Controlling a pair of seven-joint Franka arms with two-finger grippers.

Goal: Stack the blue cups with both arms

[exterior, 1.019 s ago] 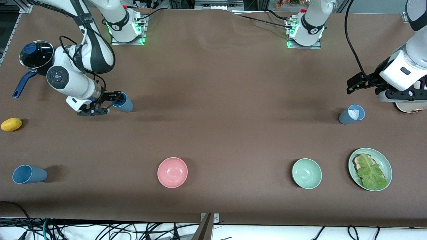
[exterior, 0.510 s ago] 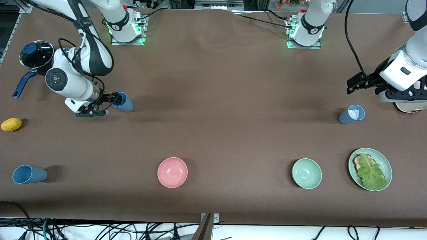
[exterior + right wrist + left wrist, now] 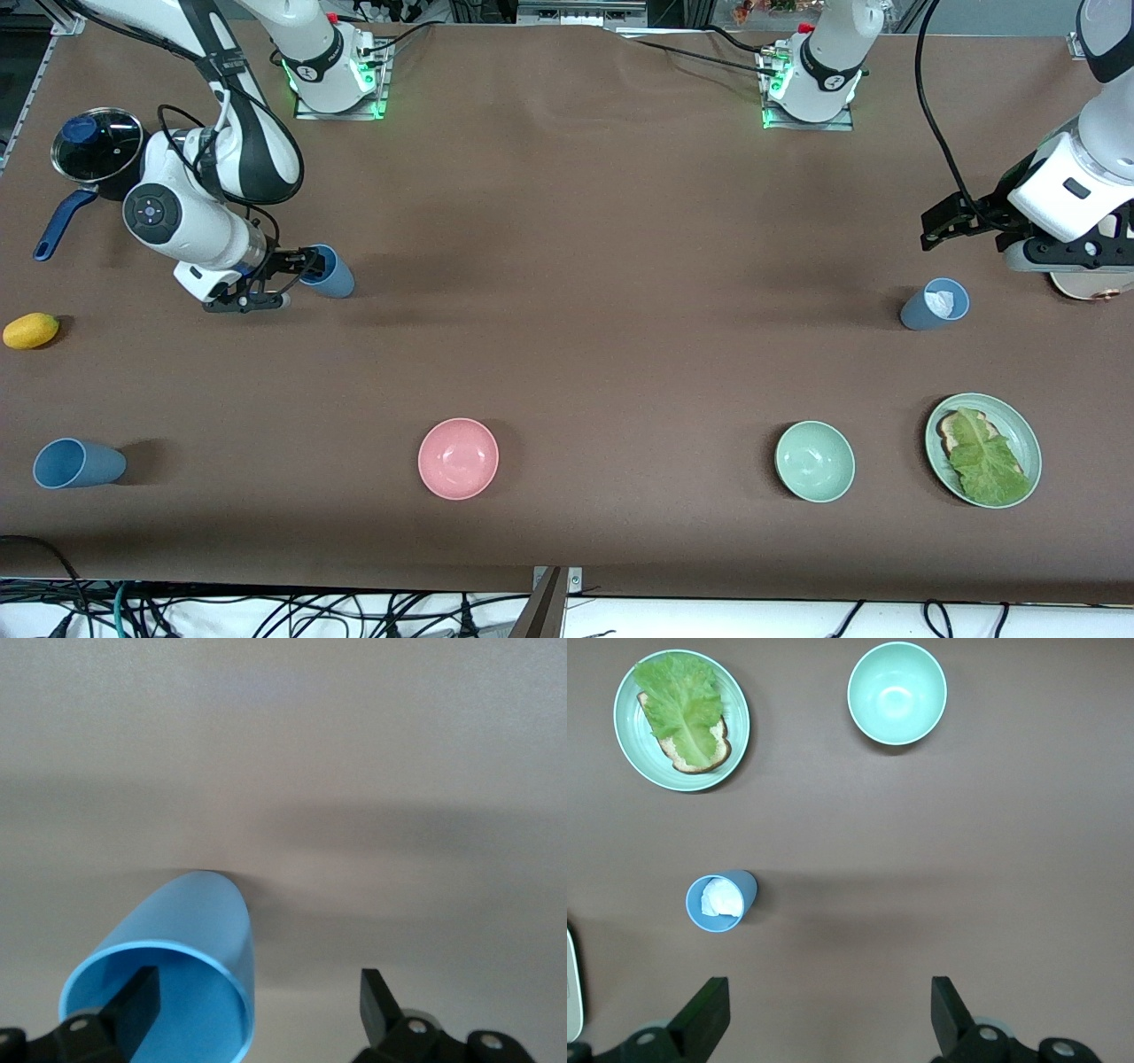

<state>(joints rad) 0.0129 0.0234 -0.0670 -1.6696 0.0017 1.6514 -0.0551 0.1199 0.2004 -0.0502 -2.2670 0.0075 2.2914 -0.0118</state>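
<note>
A mid-blue cup (image 3: 331,276) (image 3: 190,930) stands toward the right arm's end of the table. My right gripper (image 3: 294,280) (image 3: 257,1003) is open at its rim, with one finger inside the mouth and the other outside the wall. Another blue cup (image 3: 78,463) stands nearer the front camera at that same end. A greyer blue cup (image 3: 933,307) (image 3: 719,902) with a white crumpled wad inside stands toward the left arm's end. My left gripper (image 3: 932,229) (image 3: 828,1014) hangs open and empty over bare table beside that cup.
A lidded pot (image 3: 96,147) with a blue handle and a yellow fruit (image 3: 31,330) lie at the right arm's end. A pink bowl (image 3: 458,458), a pale green bowl (image 3: 814,461) (image 3: 897,693) and a green plate (image 3: 1028,443) (image 3: 629,753) with lettuce on toast sit nearer the front camera.
My right gripper has shifted slightly at the cup's rim. The cups and the left arm have not moved.
</note>
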